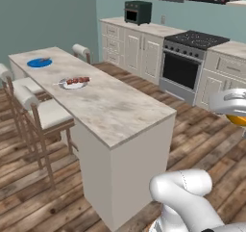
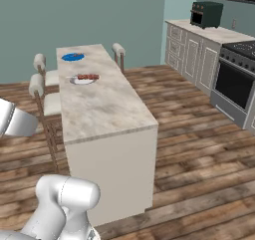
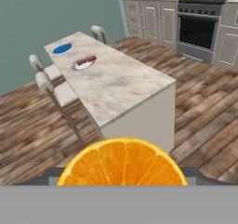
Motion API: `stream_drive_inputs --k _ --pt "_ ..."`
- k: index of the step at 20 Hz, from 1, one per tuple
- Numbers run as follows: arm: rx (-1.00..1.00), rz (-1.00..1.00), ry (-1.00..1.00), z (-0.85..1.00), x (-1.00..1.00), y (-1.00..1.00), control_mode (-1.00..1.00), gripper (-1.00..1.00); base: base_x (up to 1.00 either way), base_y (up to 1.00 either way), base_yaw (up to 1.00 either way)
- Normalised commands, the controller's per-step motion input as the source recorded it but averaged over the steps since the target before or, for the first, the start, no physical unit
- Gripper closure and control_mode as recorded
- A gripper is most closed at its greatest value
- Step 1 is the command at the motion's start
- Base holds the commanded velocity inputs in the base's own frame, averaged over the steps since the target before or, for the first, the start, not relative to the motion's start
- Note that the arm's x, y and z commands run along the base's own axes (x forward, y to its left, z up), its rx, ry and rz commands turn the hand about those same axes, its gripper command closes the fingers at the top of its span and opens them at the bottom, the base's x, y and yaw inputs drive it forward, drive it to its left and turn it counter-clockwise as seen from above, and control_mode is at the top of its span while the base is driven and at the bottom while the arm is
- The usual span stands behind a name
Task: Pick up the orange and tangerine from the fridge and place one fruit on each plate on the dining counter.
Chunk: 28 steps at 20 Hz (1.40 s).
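Observation:
My gripper (image 1: 235, 111) hangs at the right edge of the left base view, shut on the orange (image 1: 239, 119). In the hand view the orange (image 3: 122, 165) shows a cut-looking face low in the middle and covers the fingertips. Ahead stands the dining counter (image 1: 113, 110) (image 3: 118, 88) with its beige marbled top. At its far end lies the blue plate (image 1: 39, 62) (image 3: 62, 48). Nearer to me is the pale plate (image 1: 74, 83) (image 3: 83, 63), which carries a skewer. Both plates are well away from the gripper. The fridge and the tangerine are out of view.
Cushioned wooden stools (image 1: 45, 113) line the counter's left side, and one (image 1: 81, 50) stands on its far right side. A black-topped stove (image 1: 190, 62) and cream cabinets (image 1: 129, 45) with a dark toaster oven (image 1: 138, 11) run along the right wall. Wooden floor (image 2: 199, 134) lies between.

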Motion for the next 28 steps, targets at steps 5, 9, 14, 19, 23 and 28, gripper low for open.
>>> stream_drive_inputs --k 5,9,14,19,23,28 --pt "0.00 0.00 0.00 0.00 0.00 0.00 1.00 1.00 0.14 1.00 -0.01" --pt "0.00 0.00 0.00 0.00 0.00 0.00 1.00 1.00 0.26 1.00 -0.07" --pt "0.00 0.00 0.00 0.00 0.00 0.00 1.00 1.00 0.32 1.00 -0.11" --pt "0.00 0.00 0.00 0.00 0.00 0.00 1.00 1.00 0.33 1.00 -0.32" --pt "0.00 0.00 0.00 0.00 0.00 0.00 1.00 1.00 0.30 1.00 -0.31" --pt "0.00 0.00 0.00 0.00 0.00 0.00 1.00 1.00 0.34 1.00 -0.31"
